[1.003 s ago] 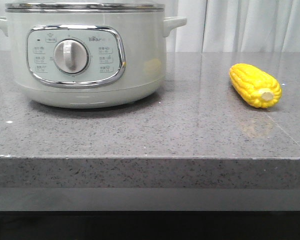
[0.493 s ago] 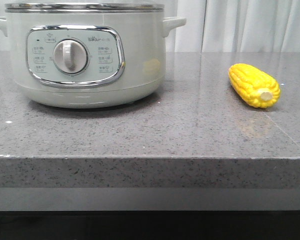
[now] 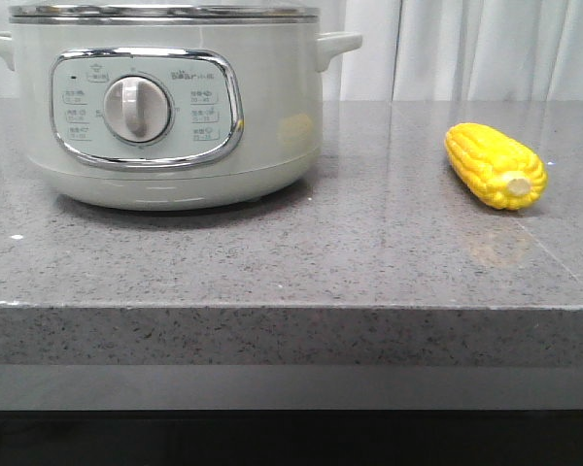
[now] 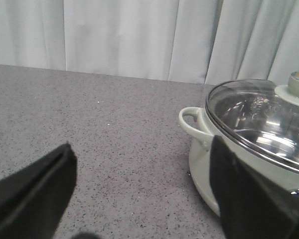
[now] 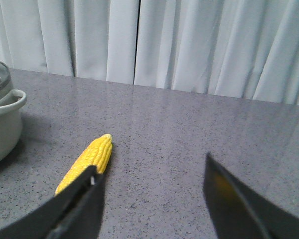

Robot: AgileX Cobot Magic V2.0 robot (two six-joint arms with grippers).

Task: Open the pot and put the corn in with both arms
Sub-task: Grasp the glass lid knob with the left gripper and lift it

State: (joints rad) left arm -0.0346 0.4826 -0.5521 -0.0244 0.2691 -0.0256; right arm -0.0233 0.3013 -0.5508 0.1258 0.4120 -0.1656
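The pot (image 3: 165, 107), pale greenish-white with a chrome-framed panel and central dial, stands at the table's left with its metal-rimmed glass lid (image 4: 261, 119) on. The corn (image 3: 495, 166), a yellow cob with a pale stub end, lies at the right. No gripper shows in the front view. My left gripper (image 4: 139, 164) is open and empty above the table, with the pot's side handle (image 4: 192, 124) next to one finger. My right gripper (image 5: 152, 186) is open and empty; the corn (image 5: 87, 162) lies just beyond one fingertip (image 5: 89, 186), outside the gap.
The grey speckled stone table (image 3: 369, 252) ends in a front edge close to the camera. White curtains (image 3: 486, 49) hang behind the table. The pot's other handle (image 5: 7, 104) shows at the edge of the right wrist view.
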